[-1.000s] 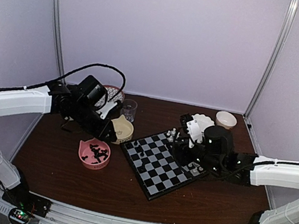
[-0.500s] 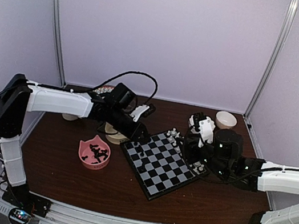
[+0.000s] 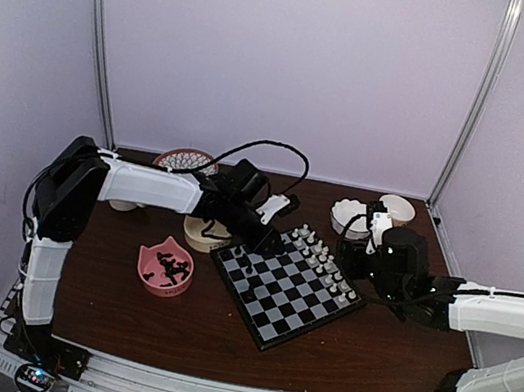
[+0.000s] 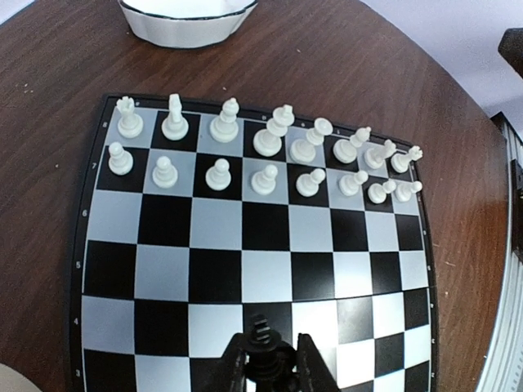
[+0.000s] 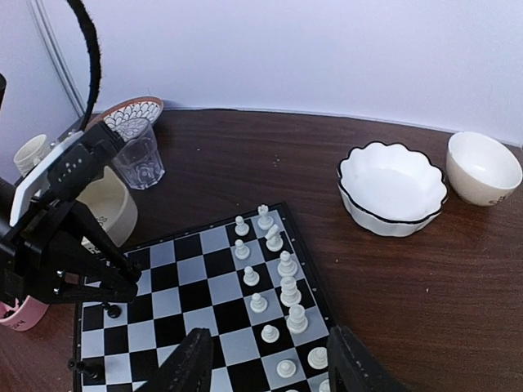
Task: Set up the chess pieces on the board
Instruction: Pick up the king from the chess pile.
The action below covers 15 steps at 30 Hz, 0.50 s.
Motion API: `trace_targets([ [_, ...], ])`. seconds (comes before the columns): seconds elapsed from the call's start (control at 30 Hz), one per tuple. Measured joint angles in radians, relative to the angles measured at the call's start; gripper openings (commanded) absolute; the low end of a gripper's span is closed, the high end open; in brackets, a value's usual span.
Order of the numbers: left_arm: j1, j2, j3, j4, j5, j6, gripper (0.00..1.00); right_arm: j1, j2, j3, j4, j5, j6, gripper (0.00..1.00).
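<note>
Swinging across from the pink bowl (image 3: pixel 144 268), the left tool (image 4: pixel 265 363) hovers above the board (image 3: pixel 287 312), opposite the white pieces (image 4: pixel 270 147), clenched on a black piece (image 4: pixel 262 336); more black pieces (image 3: pixel 168 266) wait in that bowl; the right tool (image 5: pixel 270 367), released and empty, has pulled back off the board rightward.

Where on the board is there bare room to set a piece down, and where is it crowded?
Free: the middle rows of the black and light-grey chessboard, between the two packed rows of tiny white chessmen and the left tool holding a tiny black chessman. Crowded: those two white rows.
</note>
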<state>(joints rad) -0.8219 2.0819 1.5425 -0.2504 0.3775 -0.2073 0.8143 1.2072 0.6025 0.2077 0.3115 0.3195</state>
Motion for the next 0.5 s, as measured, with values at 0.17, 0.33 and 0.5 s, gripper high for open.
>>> trace_targets([
  [0.17,-0.001,0.078,0.072,-0.015,0.001,0.049,0.13,-0.031,0.046,0.0,0.001,-0.031,0.049,0.51],
  [0.33,-0.007,0.105,0.1,-0.056,0.001,0.092,0.15,-0.031,0.084,0.0,0.003,-0.071,0.072,0.51],
  [0.5,-0.024,0.116,0.116,-0.081,0.001,0.124,0.17,-0.034,0.122,0.01,-0.005,-0.106,0.087,0.5],
])
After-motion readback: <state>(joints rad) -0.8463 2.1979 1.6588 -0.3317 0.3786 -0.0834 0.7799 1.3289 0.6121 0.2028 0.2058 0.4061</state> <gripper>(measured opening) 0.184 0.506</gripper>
